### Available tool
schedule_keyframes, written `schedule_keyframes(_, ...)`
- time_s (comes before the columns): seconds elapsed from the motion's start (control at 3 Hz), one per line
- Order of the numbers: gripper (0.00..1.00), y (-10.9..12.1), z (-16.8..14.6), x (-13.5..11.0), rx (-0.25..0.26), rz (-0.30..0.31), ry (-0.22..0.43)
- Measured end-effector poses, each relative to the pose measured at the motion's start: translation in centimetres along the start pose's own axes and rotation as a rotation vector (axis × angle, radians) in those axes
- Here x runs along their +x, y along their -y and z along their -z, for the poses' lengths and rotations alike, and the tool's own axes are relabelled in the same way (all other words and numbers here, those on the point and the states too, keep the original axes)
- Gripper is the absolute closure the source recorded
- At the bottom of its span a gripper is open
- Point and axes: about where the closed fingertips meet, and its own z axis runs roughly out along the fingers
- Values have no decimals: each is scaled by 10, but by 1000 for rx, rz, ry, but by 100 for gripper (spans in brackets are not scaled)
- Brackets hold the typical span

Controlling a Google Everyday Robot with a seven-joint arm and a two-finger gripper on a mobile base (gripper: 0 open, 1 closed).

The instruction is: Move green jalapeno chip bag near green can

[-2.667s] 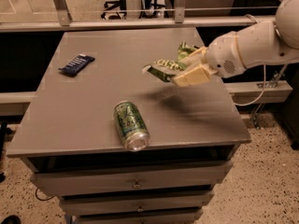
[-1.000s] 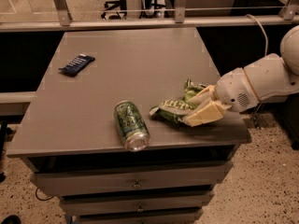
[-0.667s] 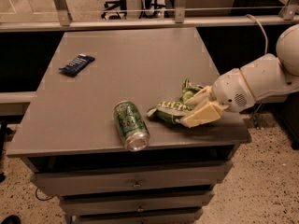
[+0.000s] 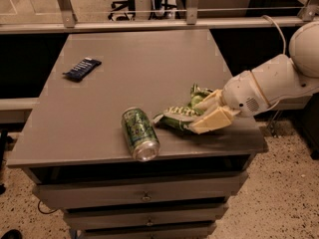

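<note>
Here: flat grey cabinet top (image 4: 124, 73), with a smooth white arm (image 4: 269, 83) extending from the right.
Cream gripper (image 4: 203, 120) releases the crinkly green jalapeno chip bag (image 4: 175, 115), low at the front, just right of green can (image 4: 139, 133), a patterned cylinder on its side; flat dark-blue wrapper (image 4: 82, 67) back-left.

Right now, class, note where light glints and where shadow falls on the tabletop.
Camera view: dim, warm lighting; the green can, lying on its side, glints at its silver end; a soft shadow darkens the table under the gripper, which sits near the table's front edge beside the can, opening to release the green jalapeno chip bag.
</note>
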Motion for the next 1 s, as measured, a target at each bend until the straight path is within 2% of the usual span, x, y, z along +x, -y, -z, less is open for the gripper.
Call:
schedule_keyframes(0.33,13,-1,-2,-5,-5,7,-1)
schedule_keyframes(0.67,0,-4,-2,-10,-6,11,1)
schedule_keyframes(1.0,0,-6,1,-16,3,19,2)
